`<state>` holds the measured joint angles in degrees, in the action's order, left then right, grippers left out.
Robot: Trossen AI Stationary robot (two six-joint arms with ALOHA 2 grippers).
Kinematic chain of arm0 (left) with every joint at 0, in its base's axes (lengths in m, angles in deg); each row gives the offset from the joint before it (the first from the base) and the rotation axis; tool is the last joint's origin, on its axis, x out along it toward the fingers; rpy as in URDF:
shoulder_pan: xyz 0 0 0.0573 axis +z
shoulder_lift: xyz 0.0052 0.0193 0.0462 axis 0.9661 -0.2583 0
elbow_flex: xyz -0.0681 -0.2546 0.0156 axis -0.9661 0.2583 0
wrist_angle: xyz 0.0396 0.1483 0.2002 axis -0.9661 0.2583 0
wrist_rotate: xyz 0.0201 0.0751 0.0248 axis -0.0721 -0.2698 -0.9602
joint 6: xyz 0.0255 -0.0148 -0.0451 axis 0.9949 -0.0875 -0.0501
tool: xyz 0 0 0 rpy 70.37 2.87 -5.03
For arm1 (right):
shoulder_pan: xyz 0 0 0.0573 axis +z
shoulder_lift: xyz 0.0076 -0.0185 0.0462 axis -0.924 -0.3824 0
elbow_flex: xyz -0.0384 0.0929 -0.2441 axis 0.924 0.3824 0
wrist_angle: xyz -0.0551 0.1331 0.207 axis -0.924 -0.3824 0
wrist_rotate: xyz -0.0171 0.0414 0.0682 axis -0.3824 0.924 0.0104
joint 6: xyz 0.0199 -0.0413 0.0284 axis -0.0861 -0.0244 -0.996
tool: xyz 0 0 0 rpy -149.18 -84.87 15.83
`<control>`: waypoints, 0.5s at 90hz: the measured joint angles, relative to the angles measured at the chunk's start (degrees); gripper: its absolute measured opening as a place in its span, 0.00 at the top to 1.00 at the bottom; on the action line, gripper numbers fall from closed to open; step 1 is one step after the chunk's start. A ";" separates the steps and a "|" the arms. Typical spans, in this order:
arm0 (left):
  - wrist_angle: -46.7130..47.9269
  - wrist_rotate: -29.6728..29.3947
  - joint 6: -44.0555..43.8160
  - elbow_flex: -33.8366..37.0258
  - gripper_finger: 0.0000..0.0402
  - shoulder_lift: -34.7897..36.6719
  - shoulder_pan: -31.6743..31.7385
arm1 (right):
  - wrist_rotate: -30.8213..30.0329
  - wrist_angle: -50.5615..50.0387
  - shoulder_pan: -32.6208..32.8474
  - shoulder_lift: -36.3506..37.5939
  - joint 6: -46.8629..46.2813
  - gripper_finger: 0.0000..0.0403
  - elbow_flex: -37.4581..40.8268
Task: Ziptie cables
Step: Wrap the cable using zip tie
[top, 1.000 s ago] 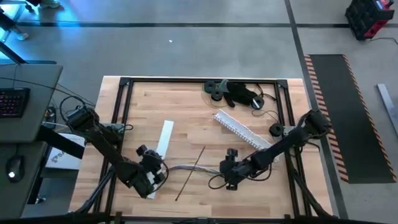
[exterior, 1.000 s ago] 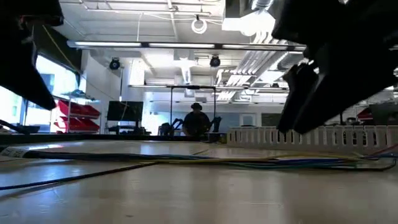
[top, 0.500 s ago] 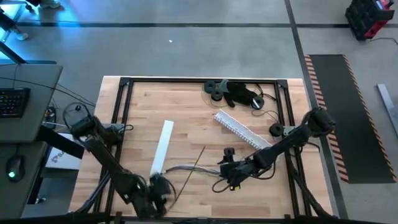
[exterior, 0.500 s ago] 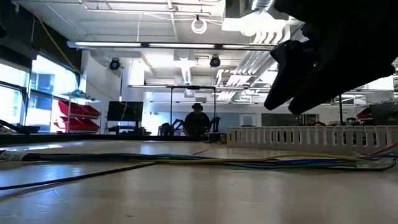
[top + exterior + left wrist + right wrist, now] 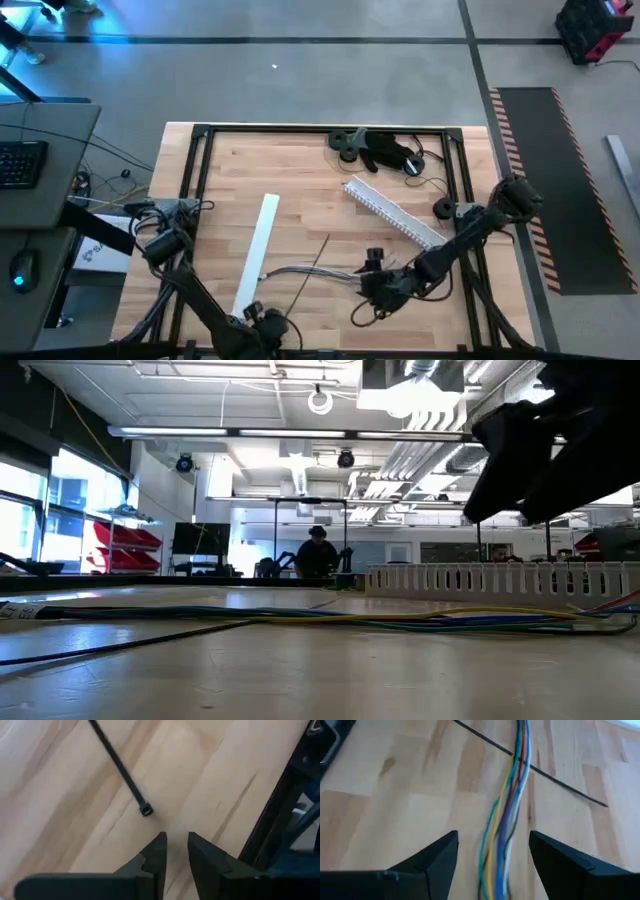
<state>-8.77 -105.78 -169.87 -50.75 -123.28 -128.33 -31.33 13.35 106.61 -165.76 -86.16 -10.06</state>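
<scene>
The wooden table (image 5: pixel 300 190) carries cables (image 5: pixel 310 270), a black ziptie (image 5: pixel 305 280) and a white rail (image 5: pixel 390 212).

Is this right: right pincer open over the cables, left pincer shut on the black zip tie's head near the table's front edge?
Not quite. The left pincer grips nothing: the left wrist view shows the black zip tie's head lying on the table just ahead of the fingertips. The rest holds: the right pincer is open over the cables, and the left sits near the front edge.
</scene>
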 joint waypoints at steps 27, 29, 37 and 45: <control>-1.45 -2.26 8.58 0.26 0.85 -2.80 3.75 | -3.98 0.04 4.66 0.00 -1.30 0.43 0.00; -1.74 -2.92 9.12 0.27 0.86 -2.84 4.07 | -3.99 0.03 4.84 0.00 -1.30 0.43 0.00; -4.13 -6.28 12.17 0.35 0.89 -2.86 5.26 | -4.01 0.02 5.18 -0.01 -1.30 0.43 0.00; -7.39 -7.98 15.70 0.48 0.91 -3.06 6.73 | -4.03 0.03 5.29 0.00 -1.30 0.43 0.00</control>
<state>-16.16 -113.76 -154.17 -50.26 -126.34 -121.60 -35.36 13.37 111.90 -165.76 -87.47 -10.06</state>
